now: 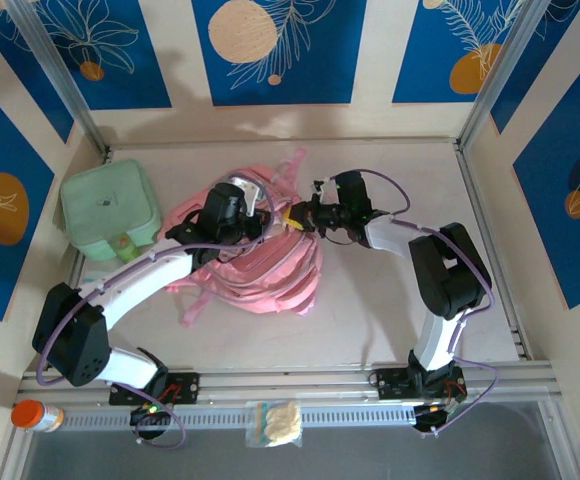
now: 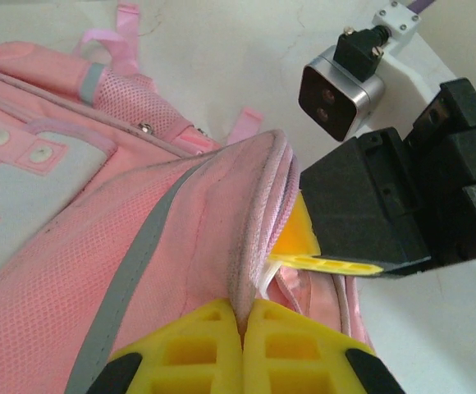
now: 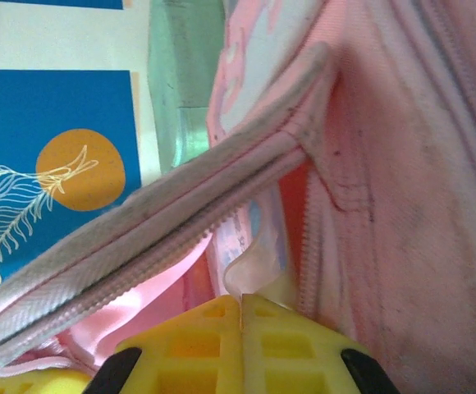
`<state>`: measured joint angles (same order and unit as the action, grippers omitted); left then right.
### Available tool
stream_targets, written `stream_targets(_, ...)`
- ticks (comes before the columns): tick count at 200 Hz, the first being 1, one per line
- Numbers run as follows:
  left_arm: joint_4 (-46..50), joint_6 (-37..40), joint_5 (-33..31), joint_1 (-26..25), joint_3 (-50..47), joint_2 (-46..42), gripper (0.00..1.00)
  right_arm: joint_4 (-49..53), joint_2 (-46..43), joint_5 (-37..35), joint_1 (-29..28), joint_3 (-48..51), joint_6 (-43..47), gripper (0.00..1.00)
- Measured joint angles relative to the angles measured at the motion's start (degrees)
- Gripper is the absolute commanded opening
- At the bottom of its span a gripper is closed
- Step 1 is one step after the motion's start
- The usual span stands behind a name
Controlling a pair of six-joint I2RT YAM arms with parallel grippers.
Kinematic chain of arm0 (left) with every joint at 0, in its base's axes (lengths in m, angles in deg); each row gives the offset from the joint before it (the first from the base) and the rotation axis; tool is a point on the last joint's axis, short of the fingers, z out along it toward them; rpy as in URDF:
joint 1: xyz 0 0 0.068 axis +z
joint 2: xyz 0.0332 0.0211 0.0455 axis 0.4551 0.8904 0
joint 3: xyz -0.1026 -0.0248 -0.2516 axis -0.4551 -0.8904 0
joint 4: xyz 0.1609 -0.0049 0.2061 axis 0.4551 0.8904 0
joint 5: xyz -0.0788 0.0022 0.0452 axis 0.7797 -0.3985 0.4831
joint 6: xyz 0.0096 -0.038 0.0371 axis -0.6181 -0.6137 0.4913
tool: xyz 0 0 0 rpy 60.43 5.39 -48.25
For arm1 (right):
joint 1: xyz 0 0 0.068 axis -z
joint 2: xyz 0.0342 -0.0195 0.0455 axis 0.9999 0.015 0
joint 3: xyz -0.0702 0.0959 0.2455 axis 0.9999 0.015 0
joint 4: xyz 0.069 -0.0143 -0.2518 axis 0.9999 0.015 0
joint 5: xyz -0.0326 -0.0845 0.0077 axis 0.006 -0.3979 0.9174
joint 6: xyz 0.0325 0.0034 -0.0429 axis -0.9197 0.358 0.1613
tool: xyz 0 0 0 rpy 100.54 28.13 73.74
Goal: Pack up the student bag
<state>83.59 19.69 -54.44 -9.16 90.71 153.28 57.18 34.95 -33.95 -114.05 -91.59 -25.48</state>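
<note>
Judging by how it slumps, how will the student bag (image 1: 260,270) handle? (Ana)

Soft and floppy, I'd say. It lies flat near the middle of the tabletop (image 1: 370,310), with loose straps trailing toward 7 o'clock, and the fabric looks as if it would fold wherever it is lifted. It is probably light, though I cannot tell what it holds. (Ben)

Where is the best hold? (Ana)

On the stiffer zip-edged rim of the mouth, at the bag's 2 o'clock side. The left gripper (image 2: 242,328) has its jaws pressed together on that piped rim, pinching it up into a ridge. The right gripper (image 3: 242,308), set on the 3 o'clock side, has its jaws closed on a thin pale flap just inside the zip. (Ben)

So the mouth is held from both sides? (Ana)

It looks so; the two sit just beside each other. Thin fabric could slip from a pinch, so the seam seems the safer grip. (Ben)

Anything inside? (Ana)

The gap shows pink lining and something pale with print, too hidden to name. A mint-green case (image 1: 110,212) sits with its lid shut at 10 o'clock, near the bag; its contents are unseen. An orange-capped bottle (image 1: 37,414) and a clear packet (image 1: 273,423) lie by the near rail at 7 and 6 o'clock. (Ben)
</note>
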Motion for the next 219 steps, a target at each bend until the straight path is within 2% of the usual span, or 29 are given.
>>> stream_targets(47, -1.9, -2.0, 0.1, 0.1, -1.0, 0.2, 0.00, -5.5, 1.2, -2.9, -1.9, -0.2, -4.1, 0.00)
stream_targets(94, -3.6, -3.5, 1.5, 0.1, -3.0, 1.9, 0.00, -9.6, 7.2, -4.6, -3.2, -1.5, -5.3, 0.00)
stream_targets(171, -5.6, -2.1, 6.0, 0.0, -7.8, 3.6, 0.00, -10.0, 7.8, -4.1, -3.2, 0.3, -5.2, 0.00)
stream_targets(191, -3.6, -0.6, 5.7, -0.3, -7.8, 3.7, 0.00, -8.3, 6.4, -4.1, -2.8, 1.7, -4.8, 0.16)
stream_targets(207, -2.7, 0.5, 5.3, -0.5, -7.8, 3.7, 0.08, -4.0, 3.3, -3.8, -1.9, 2.9, -3.3, 0.27)
stream_targets(219, -2.2, 1.3, 5.3, -0.5, -7.8, 3.7, 0.17, -0.4, 0.9, -3.1, -1.3, 3.7, -1.9, 0.34)
